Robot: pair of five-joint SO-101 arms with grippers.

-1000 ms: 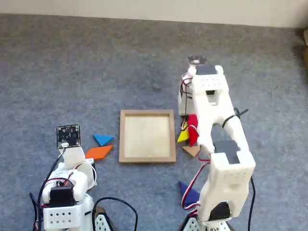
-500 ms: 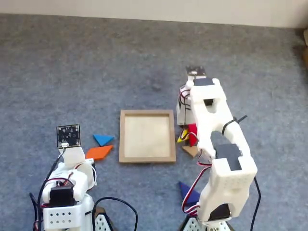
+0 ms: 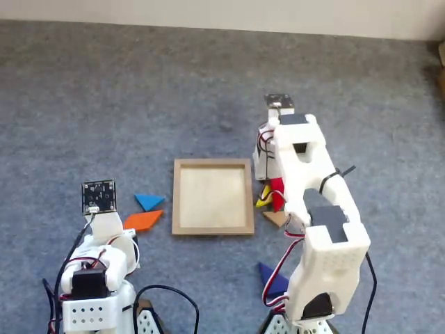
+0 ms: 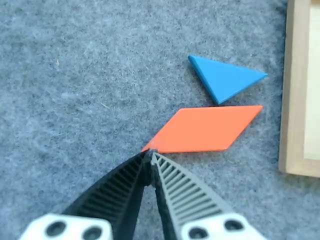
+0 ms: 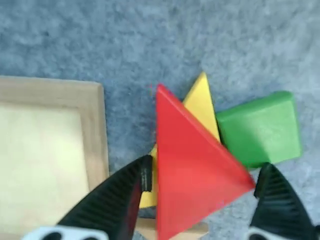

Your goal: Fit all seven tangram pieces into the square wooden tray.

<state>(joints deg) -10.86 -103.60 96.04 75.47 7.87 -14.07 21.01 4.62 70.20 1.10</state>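
One wooden tray (image 3: 213, 167), seven pieces all outside it on the surface (image 3: 104, 104): two left (blue triangle (image 3: 149, 202), orange parallelogram (image 3: 142, 220)), five right. Left end effector (image 4: 151, 157) clenched, tips at the parallelogram's corner; right end effector (image 5: 205, 175) spread wide over red triangle (image 5: 192, 150)

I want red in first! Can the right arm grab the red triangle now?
Probably yes: the open right gripper straddles the red triangle, nothing covering it, though it overlaps the yellow piece.
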